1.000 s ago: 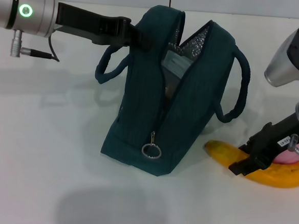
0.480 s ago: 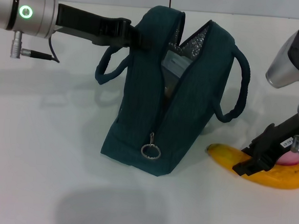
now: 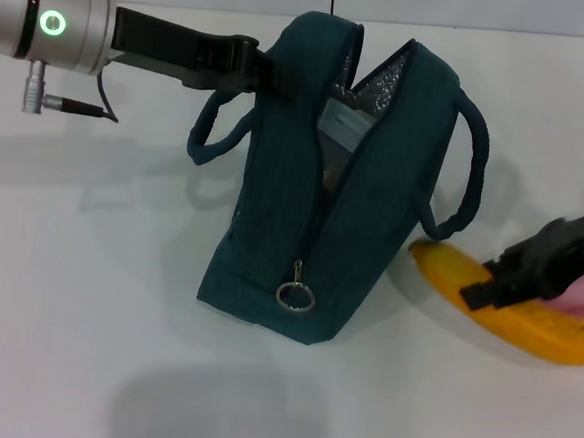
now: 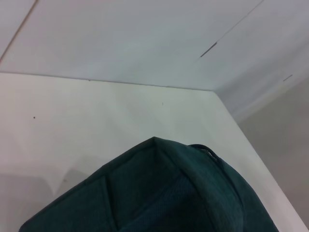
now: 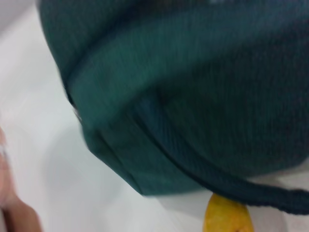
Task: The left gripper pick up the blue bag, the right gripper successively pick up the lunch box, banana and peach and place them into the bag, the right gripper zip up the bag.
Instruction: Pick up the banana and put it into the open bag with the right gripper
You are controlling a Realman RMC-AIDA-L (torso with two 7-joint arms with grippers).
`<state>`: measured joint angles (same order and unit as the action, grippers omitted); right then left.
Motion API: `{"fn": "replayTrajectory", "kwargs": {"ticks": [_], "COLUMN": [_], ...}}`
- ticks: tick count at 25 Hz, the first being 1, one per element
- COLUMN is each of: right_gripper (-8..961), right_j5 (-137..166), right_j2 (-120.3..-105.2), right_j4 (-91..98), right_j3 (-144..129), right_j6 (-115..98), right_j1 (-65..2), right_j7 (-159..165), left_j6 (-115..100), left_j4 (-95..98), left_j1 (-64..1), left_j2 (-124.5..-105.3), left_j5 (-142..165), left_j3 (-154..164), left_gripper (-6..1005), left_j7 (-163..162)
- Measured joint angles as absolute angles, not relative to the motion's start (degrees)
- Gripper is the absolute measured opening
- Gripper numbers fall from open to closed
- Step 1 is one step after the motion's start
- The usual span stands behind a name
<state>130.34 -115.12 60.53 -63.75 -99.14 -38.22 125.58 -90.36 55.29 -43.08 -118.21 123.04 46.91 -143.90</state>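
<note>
Evidently the banana step was in hand. Left gripper [image 3: 267, 72] reached in from 10 o'clock and was clamped on the top edge of the blue bag [image 3: 323, 211], which stood upright at table centre, mouth gaping toward 12, foil lining showing, zip undone with the ring pull [image 3: 295, 295] hanging low on the near end. Lunch box [image 3: 343, 130] appeared to sit inside already, a pale lid visible in the opening. Right gripper [image 3: 490, 283] came in from 3 o'clock, fingers closed about the banana [image 3: 511, 315], which lay just beside the bag's base at roughly 4 o'clock; its near tip pointed at the bag. Whether the fruit was clear of the table, could not tell. Peach [image 3: 579, 295] sat behind the banana, partly hidden by the arm. Next move, as judged: raise the banana well above the rim, carry it toward 10 o'clock over the opening, and turn it lengthwise along the zip before lowering, since it looked about as long as the mouth.
</note>
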Motion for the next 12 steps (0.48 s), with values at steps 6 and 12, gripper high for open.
{"fn": "replayTrajectory", "kwargs": {"ticks": [6,12], "right_gripper": [437,442], "right_j5": [124.4,106.7], "right_j2": [-112.76,-108.97], "right_j4": [53.8,43.3], "right_j3": [-51.6,-50.0], "right_j6": [-107.5,-116.7], "right_j1": [-38.4,-38.6], "right_j7": [123.7,120.1], "left_j6": [-90.3,-90.2], "left_j4": [55.3,55.3], "left_j1": [-43.5,-44.1], "left_j2": [-118.21,-118.13], "left_j5": [123.0,123.0], "left_j3": [46.9,47.0], "left_gripper": [55,55], "left_j7": [-144.0,-144.0]}}
